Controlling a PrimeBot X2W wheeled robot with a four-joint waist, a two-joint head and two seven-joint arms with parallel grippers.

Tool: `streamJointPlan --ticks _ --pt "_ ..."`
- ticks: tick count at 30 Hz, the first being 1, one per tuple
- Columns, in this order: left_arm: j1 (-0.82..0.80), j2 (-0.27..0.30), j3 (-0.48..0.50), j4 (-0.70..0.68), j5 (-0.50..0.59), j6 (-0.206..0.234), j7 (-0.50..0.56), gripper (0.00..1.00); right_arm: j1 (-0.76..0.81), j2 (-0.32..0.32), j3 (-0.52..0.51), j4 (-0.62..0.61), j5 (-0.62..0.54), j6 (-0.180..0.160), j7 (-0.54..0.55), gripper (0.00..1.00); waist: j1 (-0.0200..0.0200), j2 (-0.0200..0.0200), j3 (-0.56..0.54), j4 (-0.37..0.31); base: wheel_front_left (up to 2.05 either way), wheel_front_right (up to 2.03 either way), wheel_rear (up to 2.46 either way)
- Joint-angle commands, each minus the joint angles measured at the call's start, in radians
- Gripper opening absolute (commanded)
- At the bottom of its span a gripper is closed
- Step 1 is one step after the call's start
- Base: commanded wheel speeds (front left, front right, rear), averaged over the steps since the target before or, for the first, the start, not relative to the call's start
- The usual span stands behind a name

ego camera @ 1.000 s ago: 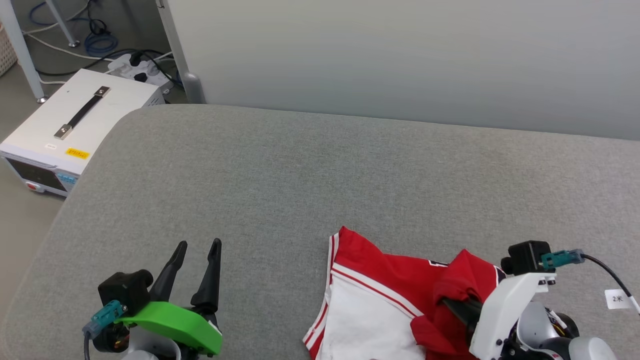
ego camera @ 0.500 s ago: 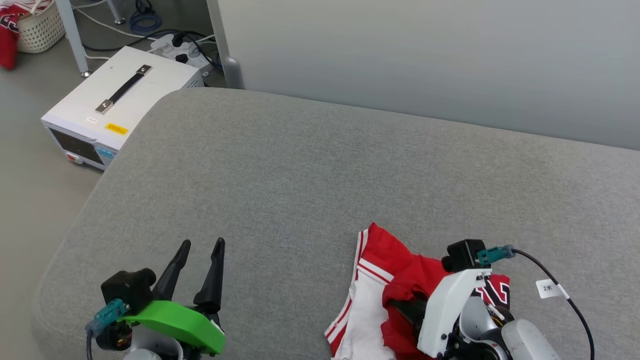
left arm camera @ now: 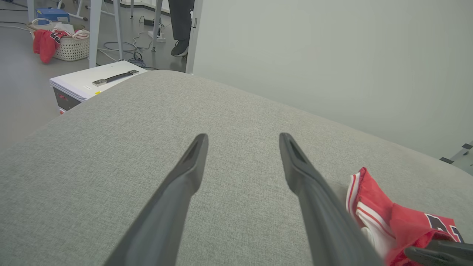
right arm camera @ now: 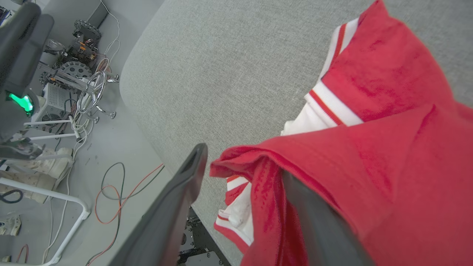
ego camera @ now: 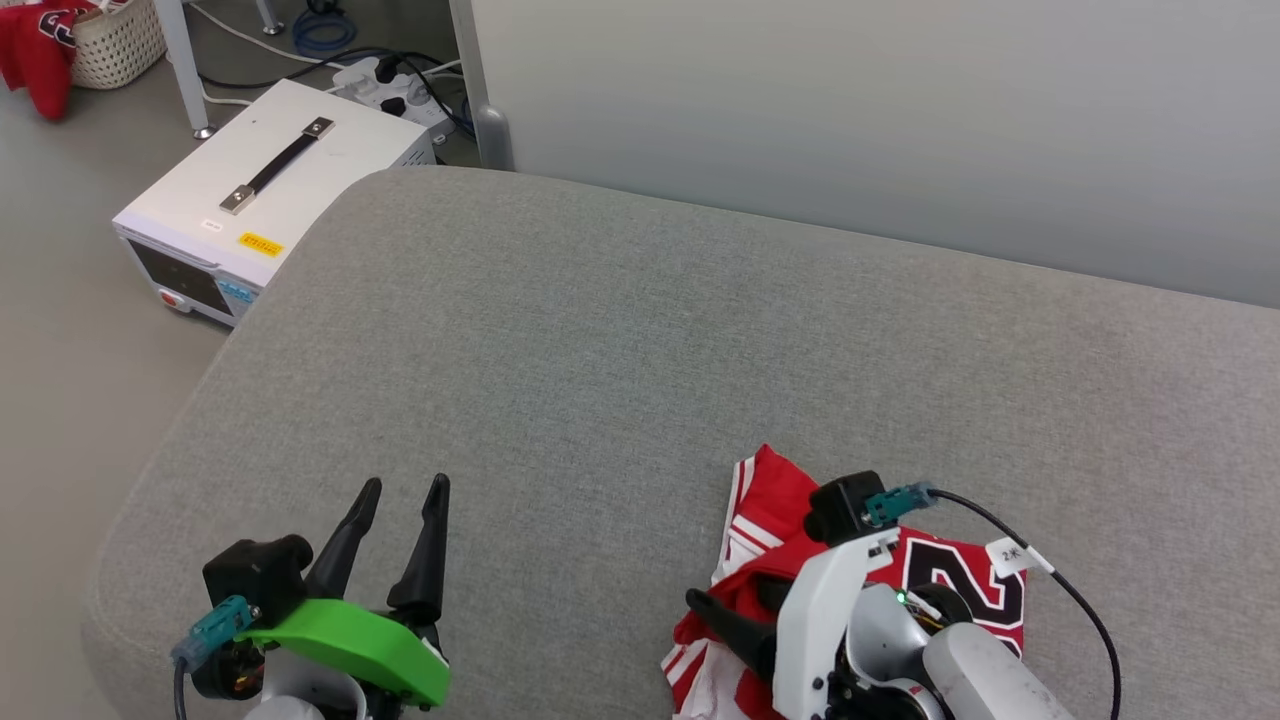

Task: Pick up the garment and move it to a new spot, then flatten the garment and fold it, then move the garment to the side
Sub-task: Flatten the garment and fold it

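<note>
The left hand (ego camera: 403, 482) is held low on the robot's left, its two dark fingers pointing forward and spread apart with nothing between them. The right hand (ego camera: 725, 592) is turned across toward the left below its white wrist housing (ego camera: 825, 630). Its fingers are parted, one bare and the other covered by the garment (ego camera: 960, 590).

White box-shaped instrument with black handle (ego camera: 270, 185) is sitting on the floor (ego camera: 70, 330) beside the grey fabric-covered padded surface (ego camera: 600, 350); white woven basket (ego camera: 115, 45) is standing further off.
</note>
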Motion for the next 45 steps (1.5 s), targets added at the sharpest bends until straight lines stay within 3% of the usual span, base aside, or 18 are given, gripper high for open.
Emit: streamJointPlan --ticks 1,7,11,16,21,27,31,36,45 --pt "-0.007 -0.002 0.002 -0.002 -0.001 0.004 -0.001 1.00 -0.023 -0.002 0.017 -0.015 -0.010 -0.001 0.002 1.00 0.0000 0.0000 -0.006 -0.007 0.00 0.00 0.00" --pt "-0.002 0.000 0.002 -0.010 -0.002 0.010 -0.002 1.00 -0.059 -0.002 0.095 -0.058 -0.266 -0.001 0.057 1.00 0.0000 0.0000 -0.019 -0.028 0.00 0.00 0.00" --pt "0.005 0.001 0.001 -0.013 -0.004 0.013 -0.002 1.00 -0.044 -0.003 0.053 -0.078 -0.315 -0.001 0.102 1.00 0.0000 0.0000 -0.029 -0.042 0.00 0.00 0.00" --pt "0.012 0.003 0.001 -0.020 -0.005 0.016 -0.002 1.00 -0.054 -0.058 0.010 -0.126 -0.375 -0.001 0.109 1.00 0.0000 0.0000 -0.039 -0.063 0.00 0.00 0.00" --pt "0.012 0.002 0.005 -0.037 -0.001 0.017 -0.003 1.00 -0.075 -0.142 -0.055 -0.198 -0.415 -0.001 0.042 1.00 0.0000 0.0000 -0.040 -0.088 0.00 0.00 0.00" --pt "0.015 -0.009 0.019 -0.060 0.013 0.014 -0.005 1.00 -0.075 -0.261 -0.170 -0.276 -0.453 -0.001 -0.116 1.00 0.0000 0.0000 -0.031 -0.128 0.00 0.00 0.00" --pt "0.020 -0.023 0.035 -0.076 0.031 0.011 -0.006 1.00 -0.030 -0.295 -0.274 -0.320 -0.454 -0.001 -0.216 1.00 0.0000 0.0000 -0.019 -0.152 0.00 0.00 0.00" --pt "0.030 -0.061 0.085 -0.109 0.076 -0.006 -0.007 1.00 0.065 -0.278 -0.413 -0.382 -0.455 -0.001 -0.329 1.00 0.0000 0.0000 -0.004 -0.170 0.00 0.00 0.00" --pt "0.068 -0.145 0.175 -0.141 0.190 -0.074 -0.007 1.00 0.247 -0.145 -0.542 -0.489 -0.444 -0.001 -0.480 1.00 0.0000 0.0000 0.003 -0.189 0.00 0.00 0.00"
